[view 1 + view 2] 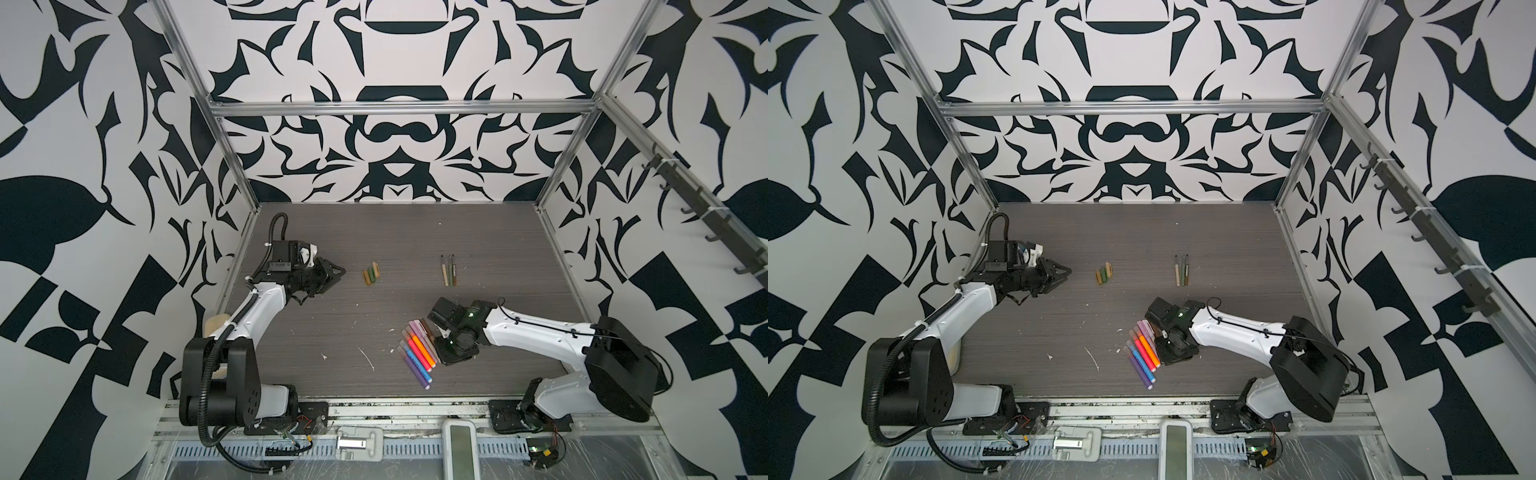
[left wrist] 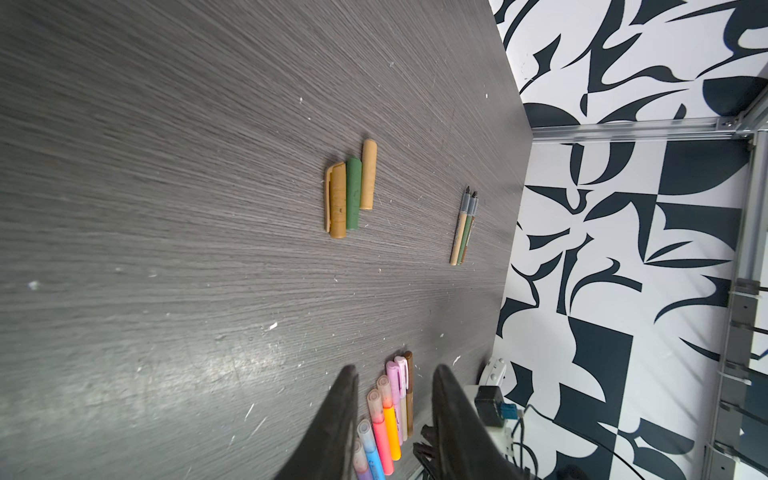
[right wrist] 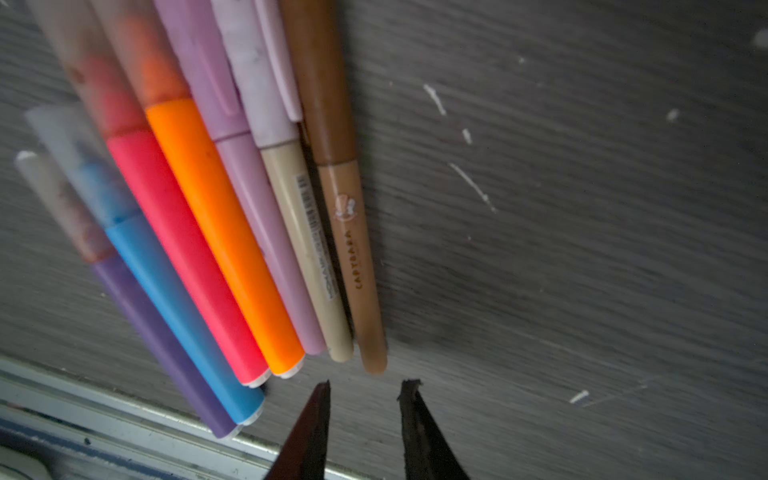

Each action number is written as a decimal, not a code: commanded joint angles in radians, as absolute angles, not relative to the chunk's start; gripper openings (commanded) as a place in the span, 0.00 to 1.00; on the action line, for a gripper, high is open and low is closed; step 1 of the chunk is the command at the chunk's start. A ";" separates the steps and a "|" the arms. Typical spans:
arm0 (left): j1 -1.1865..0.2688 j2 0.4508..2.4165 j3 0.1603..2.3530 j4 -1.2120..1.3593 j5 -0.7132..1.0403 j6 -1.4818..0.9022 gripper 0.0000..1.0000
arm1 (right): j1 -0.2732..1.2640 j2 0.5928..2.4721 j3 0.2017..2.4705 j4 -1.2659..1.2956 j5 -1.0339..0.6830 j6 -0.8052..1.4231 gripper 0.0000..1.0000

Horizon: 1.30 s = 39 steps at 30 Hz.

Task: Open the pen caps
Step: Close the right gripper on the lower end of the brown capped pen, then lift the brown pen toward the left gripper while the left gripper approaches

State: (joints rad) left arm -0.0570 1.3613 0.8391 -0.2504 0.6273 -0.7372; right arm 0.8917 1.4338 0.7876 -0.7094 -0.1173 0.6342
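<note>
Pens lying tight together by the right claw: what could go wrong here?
The right gripper sits open just off the brown pen, which lies right beside the beige pen; closing might catch both or scatter the row. The purple pen ends near the table's edge, so a shove could roll it off.

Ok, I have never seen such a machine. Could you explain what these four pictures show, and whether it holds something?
It is a robot with two arms, a left arm and a right arm, on a dark table. The two wide pictures come from two cameras above, looking down on everything. The other two come from a small camera on each wrist, looking past that arm's gripper. On the table lie three loose caps, three uncapped pens, and seven capped pens in a row. The left gripper is open and empty. The right gripper is open too, pointing at the end of the brown pen, holding nothing.
</note>
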 commanded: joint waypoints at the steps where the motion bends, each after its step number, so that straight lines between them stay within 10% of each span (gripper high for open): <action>1: -0.054 1.333 0.818 -0.253 0.624 -0.741 0.33 | 0.894 1.456 0.802 -0.707 -0.121 0.646 0.32; 30: -0.054 1.357 0.850 -0.284 0.654 -0.714 0.34 | 0.858 1.660 0.946 -0.793 -0.030 0.601 0.24; 39: -0.054 1.384 0.872 -0.268 0.742 -0.710 0.39 | 0.716 1.588 0.967 -0.820 -0.045 0.559 0.08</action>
